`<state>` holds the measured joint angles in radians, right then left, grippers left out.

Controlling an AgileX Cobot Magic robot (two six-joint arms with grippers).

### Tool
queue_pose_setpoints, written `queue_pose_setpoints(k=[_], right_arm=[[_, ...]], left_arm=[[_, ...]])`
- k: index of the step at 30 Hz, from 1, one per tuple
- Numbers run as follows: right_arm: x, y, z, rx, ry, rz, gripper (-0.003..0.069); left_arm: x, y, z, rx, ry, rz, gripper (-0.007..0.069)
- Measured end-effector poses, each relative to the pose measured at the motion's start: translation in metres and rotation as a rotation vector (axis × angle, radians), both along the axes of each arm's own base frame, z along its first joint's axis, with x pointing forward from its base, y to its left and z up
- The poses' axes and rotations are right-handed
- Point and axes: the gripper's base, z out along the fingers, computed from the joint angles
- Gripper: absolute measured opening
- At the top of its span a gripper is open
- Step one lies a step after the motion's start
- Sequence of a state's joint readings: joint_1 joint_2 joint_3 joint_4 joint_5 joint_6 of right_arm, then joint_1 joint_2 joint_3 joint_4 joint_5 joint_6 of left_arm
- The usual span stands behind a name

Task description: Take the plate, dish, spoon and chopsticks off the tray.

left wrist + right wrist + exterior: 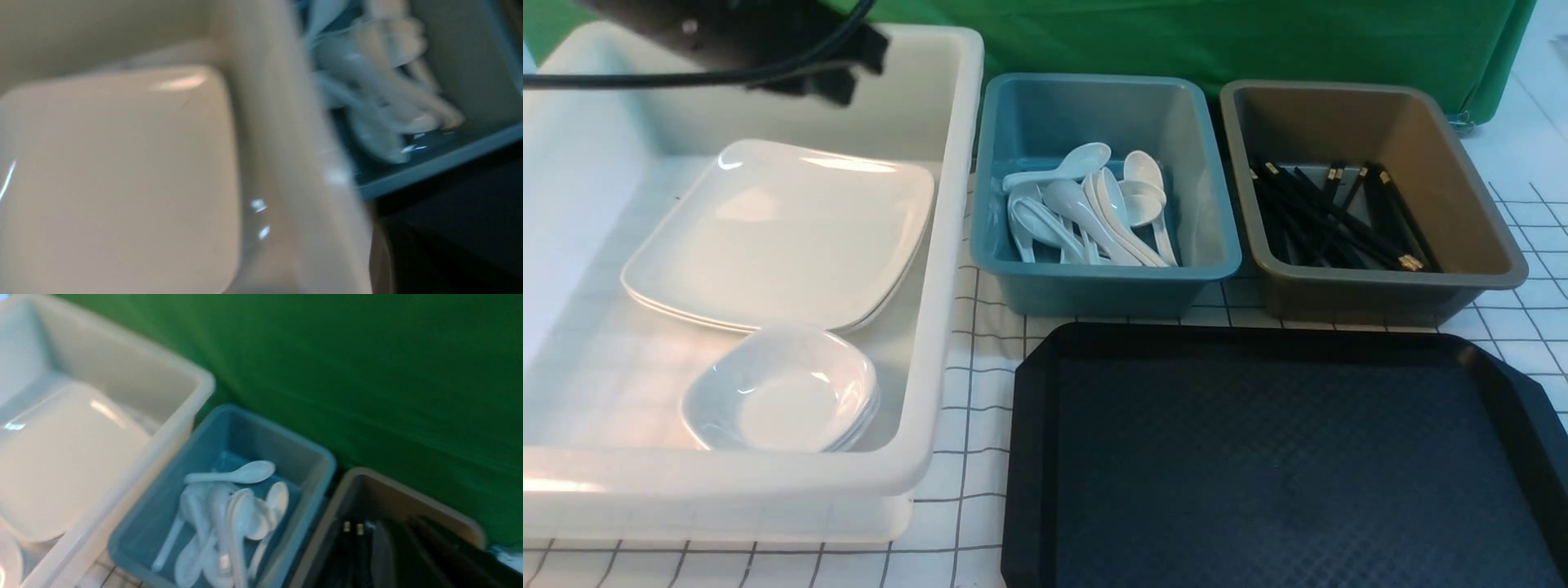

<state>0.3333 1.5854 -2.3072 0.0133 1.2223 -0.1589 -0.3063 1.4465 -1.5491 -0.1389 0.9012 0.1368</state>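
Note:
The black tray (1282, 457) lies at the front right with nothing on it. A stack of white plates (784, 233) and a stack of small white dishes (784, 392) sit in the white tub (952, 204). Several white spoons (1094, 212) lie in the blue tub (1103, 282). Several black chopsticks (1339, 216) lie in the brown tub (1388, 282). My left gripper (825, 82) hangs above the far side of the white tub, blurred, and holds nothing that I can see. My right gripper is out of the front view; its dark blurred fingers (384, 555) show over the brown tub.
The three tubs stand in a row behind and left of the tray on a white gridded tabletop (980, 408). A green cloth (1176, 33) hangs at the back. The plates (118, 179) and spoons (380, 94) also show blurred in the left wrist view.

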Motion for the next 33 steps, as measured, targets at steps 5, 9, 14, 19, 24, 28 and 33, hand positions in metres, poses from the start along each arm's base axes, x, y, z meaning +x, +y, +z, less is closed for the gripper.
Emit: queue_pose_setpoints(k=[5,9,14,19,24,28,33], right_arm=[[-0.076,-0.041,0.026,0.037,-0.102,-0.085,0.0002],[-0.142,-0.061,0.014,0.047,-0.139,-0.094,0.0001],[-0.203,-0.077,-0.035,0.113,-0.295,-0.096,0.0001],[-0.252,-0.090,-0.110,0.224,-0.530,-0.091,0.0001],[-0.267,-0.094,-0.180,0.305,-0.736,-0.078,0.0008],[-0.268,-0.094,-0.209,0.352,-0.843,-0.069,0.0023],[-0.267,-0.094,-0.210,0.369,-0.896,-0.065,0.0062]], left_arm=[[-0.082,-0.016,0.057,-0.068,-0.182,-0.174,0.0005],[-0.133,-0.002,0.067,-0.125,-0.263,-0.222,0.0005],[-0.175,0.022,0.038,-0.180,-0.317,-0.196,0.0005],[-0.206,0.043,-0.013,-0.279,-0.431,-0.141,0.0005],[-0.216,0.053,-0.072,-0.355,-0.511,-0.088,0.0005],[-0.216,0.055,-0.105,-0.379,-0.555,-0.063,0.0005],[-0.214,0.055,-0.118,-0.381,-0.558,-0.054,0.0005]])
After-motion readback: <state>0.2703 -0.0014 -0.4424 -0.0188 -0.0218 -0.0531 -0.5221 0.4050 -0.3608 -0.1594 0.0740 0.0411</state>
